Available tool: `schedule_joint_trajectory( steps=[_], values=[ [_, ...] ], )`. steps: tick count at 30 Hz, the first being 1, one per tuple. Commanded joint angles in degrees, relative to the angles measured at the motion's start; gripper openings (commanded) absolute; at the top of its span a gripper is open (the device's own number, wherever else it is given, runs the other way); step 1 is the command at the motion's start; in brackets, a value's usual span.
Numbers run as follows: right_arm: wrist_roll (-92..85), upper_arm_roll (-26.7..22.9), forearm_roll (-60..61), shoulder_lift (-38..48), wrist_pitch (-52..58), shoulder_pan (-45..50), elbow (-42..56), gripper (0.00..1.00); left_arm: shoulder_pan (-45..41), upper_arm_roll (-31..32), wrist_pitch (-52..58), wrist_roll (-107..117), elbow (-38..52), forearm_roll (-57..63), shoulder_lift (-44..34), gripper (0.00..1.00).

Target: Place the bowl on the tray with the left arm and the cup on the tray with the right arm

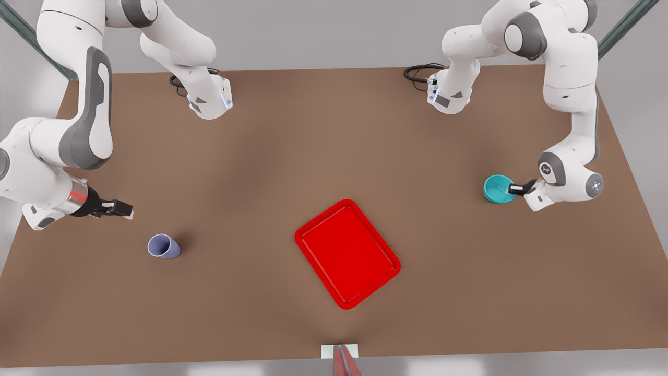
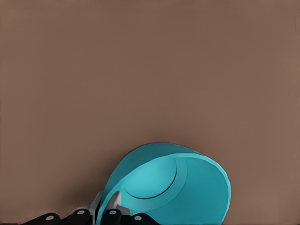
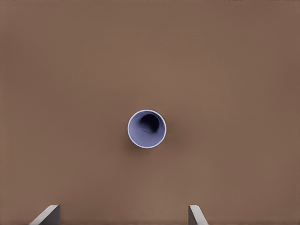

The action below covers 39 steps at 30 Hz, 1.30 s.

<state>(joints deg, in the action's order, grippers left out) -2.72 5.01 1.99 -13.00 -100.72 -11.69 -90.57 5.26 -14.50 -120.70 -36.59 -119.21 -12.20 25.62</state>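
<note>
Gripping the bowl by its rim: left gripper, at the front view's right, clenched on the wall, one finger inside and one outside, as the left wrist view confirms on the teal bowl. Bowl position: on or just above the brown table, well apart from the red tray, which lies empty near the table's middle. Right gripper: at the front view's left, fingers spread wide, hovering above and near the lavender cup, not touching; cup upright on the table, centred ahead of the fingertips in the right wrist view. Handling advice, as judgement: lift the bowl level, keep the rim pinch firm against swinging, carry clear of the tray's edge, lower flat inside. Cup step: not yet begun.
</note>
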Motion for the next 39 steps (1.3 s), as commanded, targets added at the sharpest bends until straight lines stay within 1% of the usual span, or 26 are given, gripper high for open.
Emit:
schedule_joint_trajectory(
  steps=[1, 2, 3, 4, 5, 6, 7, 8, 9, 10, 11, 13, 16, 19, 21, 24, 25, 26, 27, 31, 33, 34, 35, 36, 37, 39],
  values=[
    [0.0, 0.0, 0.0, 0.0, 0.0, 0.0, 0.0, 1.00, 0.0, 0.0, 0.7, 0.5, 0.5, -3.0, 0.0, 0.21],
    [0.0, 0.0, 0.0, -0.1, 0.0, 0.0, 0.0, 1.00, -0.6, 1.2, 1.5, 4.5, 0.9, -3.0, -1.1, 0.21],
    [0.0, 0.0, 0.0, -0.1, 0.0, 0.0, 0.0, 1.00, -3.3, 2.3, 2.2, 11.2, 1.0, -3.3, -3.2, 0.21],
    [0.0, 0.0, 0.0, -0.1, 0.0, 0.0, 0.0, 1.00, -8.1, 2.4, 3.8, 17.5, 2.0, -3.7, -5.1, 0.21],
    [0.0, 0.0, 0.0, -0.1, 0.0, 0.0, 0.0, 1.00, -15.6, 2.4, 4.8, 29.1, 5.0, -4.6, -5.6, 0.21],
    [0.0, 0.0, -0.1, -0.1, 0.0, 0.0, 0.0, 1.00, -21.1, 2.4, 5.0, 37.8, 6.7, -4.6, -5.4, 0.21],
    [0.0, -0.1, 0.0, -0.1, 0.0, 0.0, 0.0, 1.00, -30.0, 2.4, 5.0, 51.7, 10.7, -4.7, -3.9, 0.21],
    [0.0, -0.1, -0.1, -0.1, 0.0, 0.0, 0.0, 1.00, -32.6, 3.9, 5.9, 60.4, 14.6, -4.9, -2.0, 0.21],
    [0.0, -0.1, -0.2, -0.1, 0.0, 0.0, 0.0, 1.00, -32.8, 7.9, 9.5, 69.9, 22.0, -5.4, 1.9, 0.21],
    [0.0, -0.2, -0.2, -0.2, 0.0, -0.1, -0.2, 1.00, -32.8, 11.2, 9.5, 77.4, 26.2, -5.5, 4.6, 0.21],
    [-0.1, -0.3, -0.3, -0.3, 0.0, -0.2, -0.3, 1.00, -32.8, 12.6, 9.4, 80.9, 29.3, -5.5, 6.7, 0.21],
    [-1.8, -0.3, -0.2, -0.5, 0.0, -0.5, -0.2, 1.00, -33.7, 13.6, 8.4, 84.8, 30.9, -6.3, 9.2, 0.21],
    [-2.0, -0.3, -0.1, -0.6, 0.1, -0.6, -0.2, 1.00, -32.9, 13.4, 8.1, 85.9, 44.3, -6.3, 19.1, 0.21],
    [-2.1, -0.3, -0.1, -0.6, 0.1, -0.6, -0.2, 1.00, -32.4, 13.2, 2.8, 85.3, 45.3, -6.3, 21.9, 0.21],
    [-2.1, -0.3, -0.1, -0.6, 0.1, -0.6, -0.1, 1.00, -32.4, 13.2, 2.7, 85.4, 45.3, -6.3, 22.7, 0.21],
    [-2.1, -0.3, -0.1, -0.7, 0.1, -0.7, -0.2, 1.00, -32.4, 13.2, -0.6, 86.4, 45.3, -6.3, 24.2, 0.21],
    [-2.1, -0.3, -0.1, -0.7, 0.1, -0.8, -0.2, 1.00, -32.4, 13.2, -0.6, 86.5, 45.3, -6.3, 24.2, 0.23],
    [-2.1, -0.3, -0.1, -0.7, 0.1, -0.8, -0.2, 1.00, -32.4, 13.2, -0.6, 86.3, 45.2, -6.3, 24.2, 0.78],
    [-2.1, -0.3, -0.1, -0.8, 0.1, -0.8, -0.2, 1.00, -32.4, 13.2, -0.6, 86.0, 45.2, -6.3, 24.2, 1.00],
    [-2.3, -0.3, -0.1, -1.0, 0.3, -1.8, -0.3, 1.00, -32.2, 13.3, -0.4, 85.6, 45.3, -6.3, 24.0, 1.00],
    [-3.0, -0.3, -0.1, -1.1, 0.3, -1.8, -0.3, 1.00, -28.4, 12.9, 4.8, 78.0, 45.6, -5.3, 21.0, 1.00],
    [-3.0, -0.3, -0.1, -1.0, 0.3, -1.8, -0.3, 1.00, -25.2, 11.1, 12.9, 67.5, 45.6, -1.9, 15.7, 1.00],
    [-3.0, -0.3, -0.1, -1.1, 0.2, -1.8, -0.4, 1.00, -24.0, 9.1, 19.7, 55.9, 45.6, 2.7, 11.0, 1.00],
    [-3.0, -0.3, -0.1, -1.4, 0.2, -1.8, -0.4, 1.00, -21.4, 9.0, 24.4, 44.6, 44.9, 8.1, 6.6, 1.00],
    [-3.4, -0.3, -0.1, -1.4, 0.1, -1.8, -0.7, 1.00, -19.4, 8.9, 28.0, 34.2, 41.9, 10.3, 0.7, 1.00],
    [-3.9, -0.4, -1.0, -3.3, 0.1, -3.1, -0.9, 1.00, -17.9, 8.9, 34.0, 27.9, 35.2, 12.2, -8.4, 1.00]
  ],
)
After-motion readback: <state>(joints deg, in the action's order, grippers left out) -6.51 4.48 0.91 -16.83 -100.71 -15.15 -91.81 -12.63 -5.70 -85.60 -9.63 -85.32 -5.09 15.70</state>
